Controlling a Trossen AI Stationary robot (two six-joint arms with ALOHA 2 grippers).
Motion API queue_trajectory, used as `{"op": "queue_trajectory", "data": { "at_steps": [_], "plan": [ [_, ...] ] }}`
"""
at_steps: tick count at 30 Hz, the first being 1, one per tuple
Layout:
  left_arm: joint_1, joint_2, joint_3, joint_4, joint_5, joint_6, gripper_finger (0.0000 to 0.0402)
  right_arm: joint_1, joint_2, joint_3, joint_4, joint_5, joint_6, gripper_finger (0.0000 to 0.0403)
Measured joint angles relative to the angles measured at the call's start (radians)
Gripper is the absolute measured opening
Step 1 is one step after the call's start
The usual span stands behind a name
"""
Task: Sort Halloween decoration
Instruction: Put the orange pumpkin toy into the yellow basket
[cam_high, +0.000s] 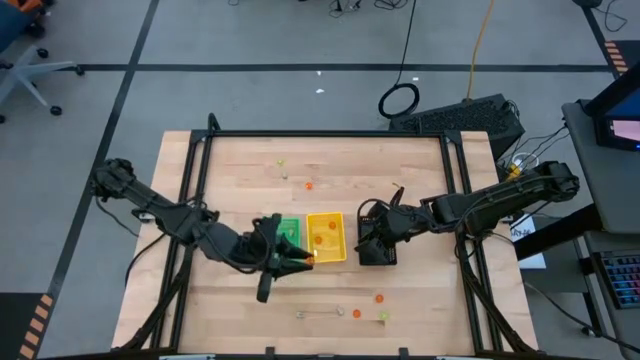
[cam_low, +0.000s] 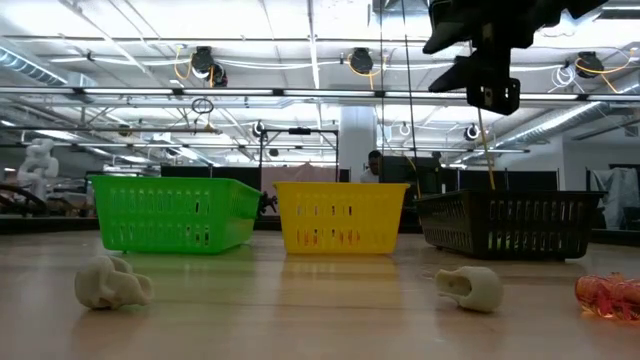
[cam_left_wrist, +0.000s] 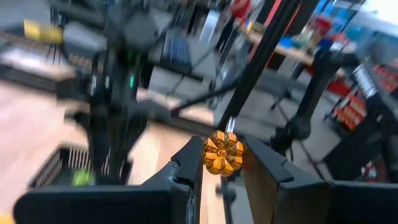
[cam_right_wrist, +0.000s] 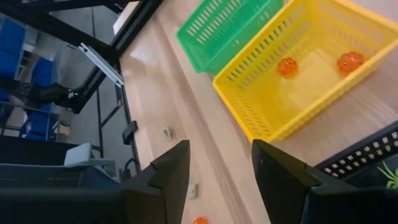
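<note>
Left gripper (cam_left_wrist: 222, 163) clenched on orange pumpkin trinket (cam_left_wrist: 223, 153), yellow tray (cam_high: 326, 238) just ahead, two orange trinkets (cam_right_wrist: 286, 66) already inside. Right gripper (cam_right_wrist: 219, 163) released, empty, over black tray (cam_high: 377, 247). Several trinkets (cam_high: 379, 297) scattered on table (cam_high: 420, 180), unsorted.

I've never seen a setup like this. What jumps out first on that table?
Three small baskets stand in a row mid-table: green basket, yellow basket with two orange trinkets inside, and black basket. The left gripper pinches an orange pumpkin trinket beside the yellow basket, while the right gripper hangs open-jawed over the black one.
</note>
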Motion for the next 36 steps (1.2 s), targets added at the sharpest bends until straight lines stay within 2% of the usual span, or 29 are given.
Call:
{"op": "queue_trajectory", "data": {
  "at_steps": [5,16,23,36],
  "plan": [
    [0.016,-0.004,0.0,0.113,0.0,0.092,0.0082,0.0,0.0,0.0,0.024,-0.001,-0.013,0.0161],
    [0.039,-0.003,-0.002,0.112,-0.013,0.123,0.0082,0.0,-0.02,0.0,0.085,-0.006,-0.027,0.0161],
    [0.049,-0.003,-0.002,0.109,-0.013,0.227,0.0082,0.0,-0.069,0.0,0.073,-0.006,-0.054,0.0161],
    [0.09,-0.003,-0.003,0.079,-0.013,0.626,0.0082,0.0,-0.081,0.0,0.068,-0.006,-0.078,0.0161]
  ]
}}
